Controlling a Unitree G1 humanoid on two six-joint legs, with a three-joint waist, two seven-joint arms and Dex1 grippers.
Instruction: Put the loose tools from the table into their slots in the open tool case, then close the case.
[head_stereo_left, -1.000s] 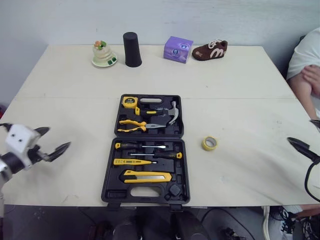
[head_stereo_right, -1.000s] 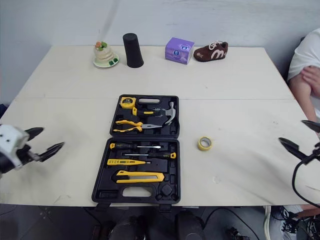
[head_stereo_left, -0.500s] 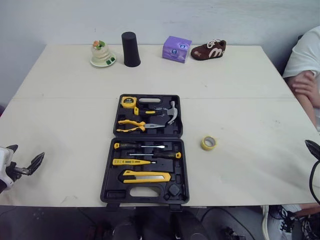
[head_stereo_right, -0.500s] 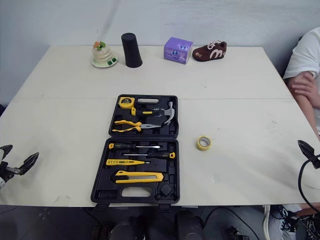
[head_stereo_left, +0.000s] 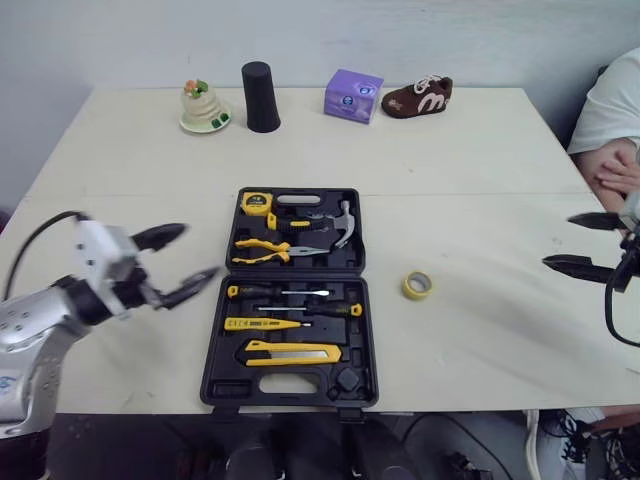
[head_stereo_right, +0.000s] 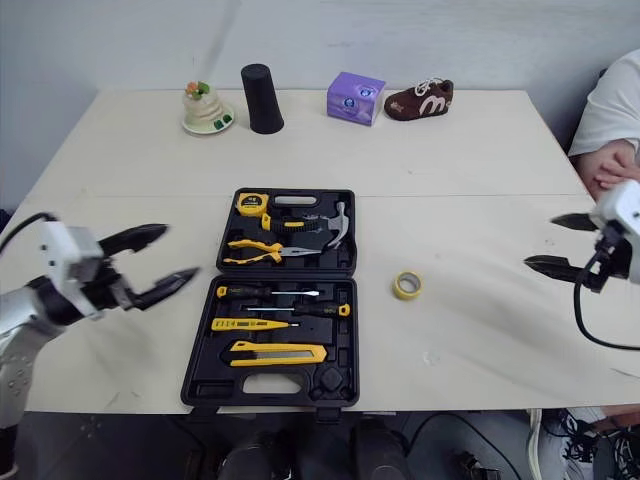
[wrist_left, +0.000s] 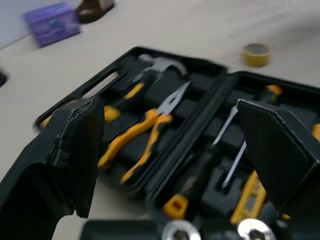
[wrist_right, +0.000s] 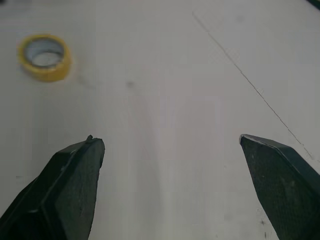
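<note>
Case (head_stereo_left: 225, 385) holds pliers (head_stereo_left: 265, 250), hammer (head_stereo_left: 335, 225), screwdrivers (head_stereo_left: 285, 293); tape roll (head_stereo_left: 419, 286) lies outside; left tool (head_stereo_left: 200, 250), right tool (head_stereo_left: 558, 240) spread.

Table (head_stereo_left: 130, 170): flanks are left bare. Centre is taken by open tool case (head_stereo_left: 290, 295), tape roll (head_stereo_left: 419, 286) near its right. Far edge is lined by cup (head_stereo_left: 261, 97), box (head_stereo_left: 354, 96), shoe (head_stereo_left: 419, 98); a person's arm (head_stereo_left: 612, 178) seemingly overhangs right edge.

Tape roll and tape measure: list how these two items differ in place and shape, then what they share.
Place: the tape roll lies loose on the table, right of the tool case; the tape measure sits in a slot at the case's far left corner. Shape: the tape roll is an open ring; the tape measure is a solid body. Both are yellow.
</note>
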